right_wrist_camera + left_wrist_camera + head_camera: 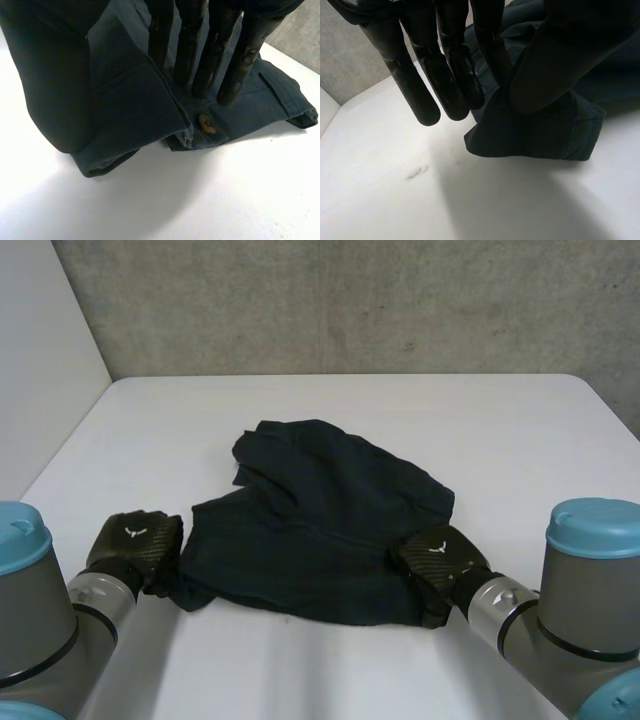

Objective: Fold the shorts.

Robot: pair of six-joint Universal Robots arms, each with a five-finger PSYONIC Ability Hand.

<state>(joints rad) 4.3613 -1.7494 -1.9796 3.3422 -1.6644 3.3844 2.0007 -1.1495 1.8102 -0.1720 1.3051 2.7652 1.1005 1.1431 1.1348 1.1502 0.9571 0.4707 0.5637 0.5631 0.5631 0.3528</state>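
Head view: dark shorts [320, 520] lie rumpled in the middle of the white table [500, 430], closer to its near edge than to its far one, with bare tabletop running out to the far edge and to both side edges. The left hand [135, 545] sits at the shorts' near left corner and the right hand [440, 558] at their near right corner, both close to the table's near edge. In the left wrist view, that corner of cloth is pinched between the thumb [545, 70] and the nearest finger and rides just above the table, while the other fingers [422, 95] hang straight beside it over bare surface. In the right wrist view, straight fingers [200, 60] press down on the waistband [135, 107] just by a brown button [206, 125], clamping the cloth against the thumb beneath, and this edge too stands clear of the table. A grey concrete wall [350, 300] rises behind the far edge.
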